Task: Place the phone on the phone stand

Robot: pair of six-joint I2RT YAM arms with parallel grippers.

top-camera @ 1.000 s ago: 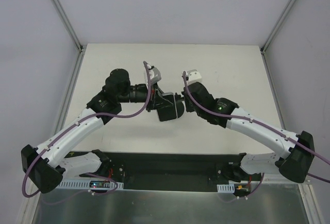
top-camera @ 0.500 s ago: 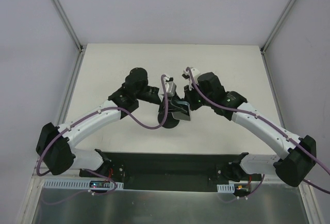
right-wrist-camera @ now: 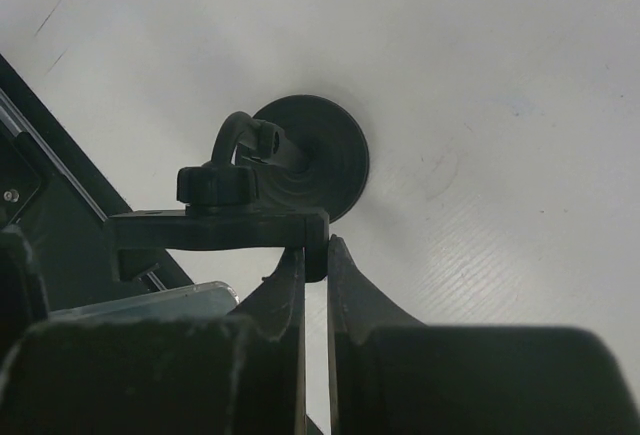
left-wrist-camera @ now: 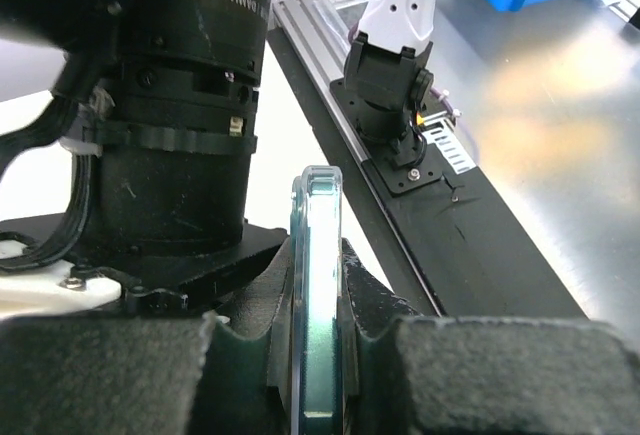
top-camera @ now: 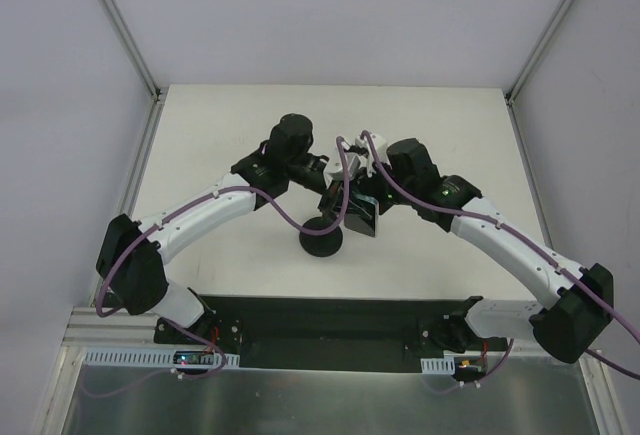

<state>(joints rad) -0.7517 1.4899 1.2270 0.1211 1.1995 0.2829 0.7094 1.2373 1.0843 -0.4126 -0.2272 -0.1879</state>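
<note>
Two items held. Left gripper (left-wrist-camera: 320,380) clamps the phone (left-wrist-camera: 318,255) edge-on. Right gripper (right-wrist-camera: 316,257) pinches the phone stand (right-wrist-camera: 322,150) by its holder, disc base at the phone's seven o'clock.

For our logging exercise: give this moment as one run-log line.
left tool: shut on phone | right tool: shut on phone stand
</note>
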